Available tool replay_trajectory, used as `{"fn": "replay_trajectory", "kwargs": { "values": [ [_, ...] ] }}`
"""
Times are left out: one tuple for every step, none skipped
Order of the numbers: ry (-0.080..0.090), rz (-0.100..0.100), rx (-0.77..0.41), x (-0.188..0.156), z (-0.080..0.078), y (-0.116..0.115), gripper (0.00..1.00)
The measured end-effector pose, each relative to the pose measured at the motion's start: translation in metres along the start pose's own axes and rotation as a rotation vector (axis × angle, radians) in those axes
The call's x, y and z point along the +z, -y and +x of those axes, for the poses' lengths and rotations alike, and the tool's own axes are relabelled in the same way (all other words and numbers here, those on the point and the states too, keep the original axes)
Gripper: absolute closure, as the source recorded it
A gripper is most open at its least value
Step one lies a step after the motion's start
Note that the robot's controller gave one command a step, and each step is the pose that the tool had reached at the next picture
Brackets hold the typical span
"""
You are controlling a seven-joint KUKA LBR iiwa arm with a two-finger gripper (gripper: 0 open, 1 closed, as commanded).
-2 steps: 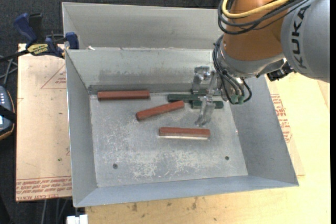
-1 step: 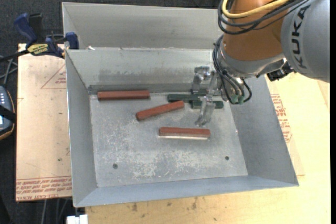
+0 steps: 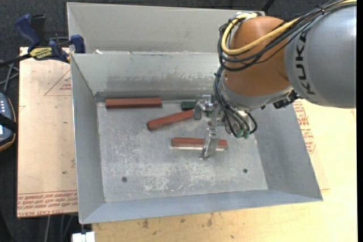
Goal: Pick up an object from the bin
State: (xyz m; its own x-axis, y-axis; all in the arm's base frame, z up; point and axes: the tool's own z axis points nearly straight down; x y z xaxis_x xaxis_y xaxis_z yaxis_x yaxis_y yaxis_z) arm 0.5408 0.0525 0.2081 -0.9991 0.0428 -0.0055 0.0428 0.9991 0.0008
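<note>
The gripper [image 3: 207, 151] stands over the right half of a reddish-brown bar [image 3: 186, 143] lying left-to-right at mid-frame in the bin [image 3: 142, 181]; its opening cannot be told.

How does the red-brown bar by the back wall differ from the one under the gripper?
The back-wall bar lies along the floor's far edge; the near bar lies mid-floor. The back-wall bar is in the open, left of the gripper; the near bar is crossed by it near its right end. Both are reddish-brown and lie crosswise.
</note>
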Motion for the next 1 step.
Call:
{"fn": "replay_trajectory", "kwargs": {
  "values": [
    [0.001,-0.001,-0.122,0.0651,-0.0199,-0.0066,0.0]
  ]
}}
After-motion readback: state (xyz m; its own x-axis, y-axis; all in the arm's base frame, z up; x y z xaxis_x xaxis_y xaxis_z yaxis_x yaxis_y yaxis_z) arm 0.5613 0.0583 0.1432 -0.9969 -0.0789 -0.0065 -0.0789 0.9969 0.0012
